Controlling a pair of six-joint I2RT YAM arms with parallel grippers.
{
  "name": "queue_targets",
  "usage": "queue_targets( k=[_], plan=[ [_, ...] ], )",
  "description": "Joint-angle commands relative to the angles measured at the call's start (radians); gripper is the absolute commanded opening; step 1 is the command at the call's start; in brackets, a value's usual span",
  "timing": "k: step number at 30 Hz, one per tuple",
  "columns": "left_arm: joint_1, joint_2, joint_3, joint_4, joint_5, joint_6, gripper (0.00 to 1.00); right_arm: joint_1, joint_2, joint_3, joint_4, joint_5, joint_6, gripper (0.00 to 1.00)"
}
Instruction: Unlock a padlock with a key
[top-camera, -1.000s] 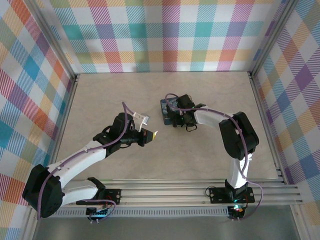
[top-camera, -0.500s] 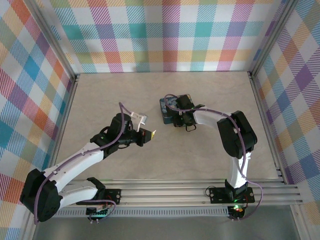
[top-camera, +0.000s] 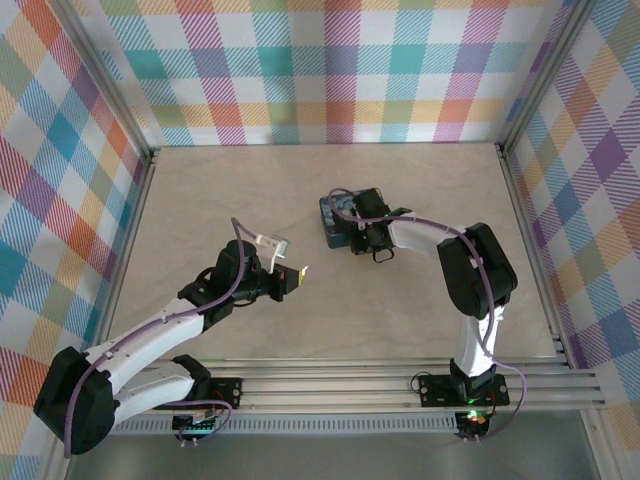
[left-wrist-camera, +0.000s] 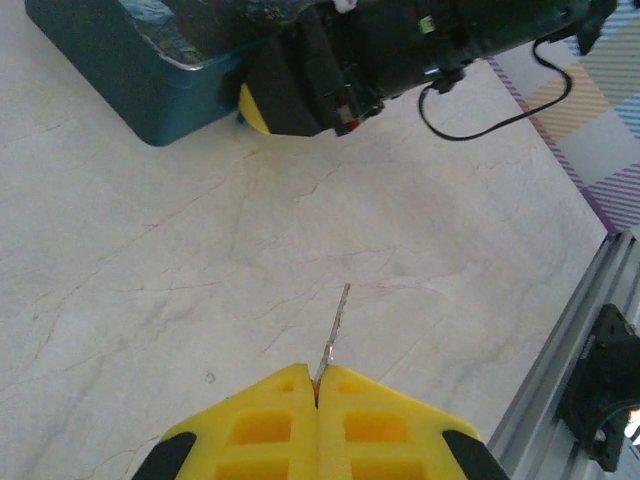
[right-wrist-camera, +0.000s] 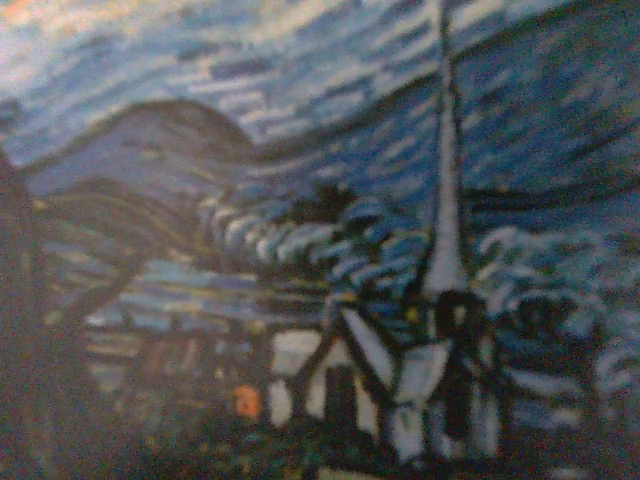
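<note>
My left gripper (top-camera: 298, 272) hangs over bare table left of the tin, its yellow fingers (left-wrist-camera: 270, 420) shut on a thin silvery key (left-wrist-camera: 336, 322) that points forward. The blue starry-night tin (top-camera: 336, 214) stands mid-table, and its dark teal side (left-wrist-camera: 130, 70) shows in the left wrist view. My right gripper (top-camera: 352, 238) is pressed low against the tin's near right side. One yellow fingertip (left-wrist-camera: 250, 105) shows beside the tin wall; how its jaws stand is unclear. The painted lid (right-wrist-camera: 330, 250) lies blurred, very close to the right wrist camera. The padlock is hidden.
A pale marbled tabletop (top-camera: 230, 190) spreads round both arms. Checked walls close the left, back and right sides. An aluminium rail (left-wrist-camera: 590, 330) runs along the near edge, close on my left gripper's right.
My left arm has drawn slightly back and left with the key still pinched. The right gripper stays at the tin, hardly moved.
</note>
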Motion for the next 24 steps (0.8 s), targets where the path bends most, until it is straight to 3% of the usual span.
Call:
queue_targets(
  k=[1, 9, 24],
  plan=[
    [-0.018, -0.019, -0.033, 0.175, -0.008, 0.002, 0.00, -0.011, -0.064, -0.006, -0.109, -0.046, -0.004, 0.06],
    [-0.053, 0.034, -0.028, 0.176, 0.028, 0.100, 0.00, -0.033, -0.138, -0.011, -0.248, -0.200, 0.092, 0.00],
    [-0.092, 0.143, 0.026, 0.253, 0.086, 0.162, 0.00, -0.047, -0.169, 0.127, -0.368, -0.401, 0.287, 0.00]
  ],
)
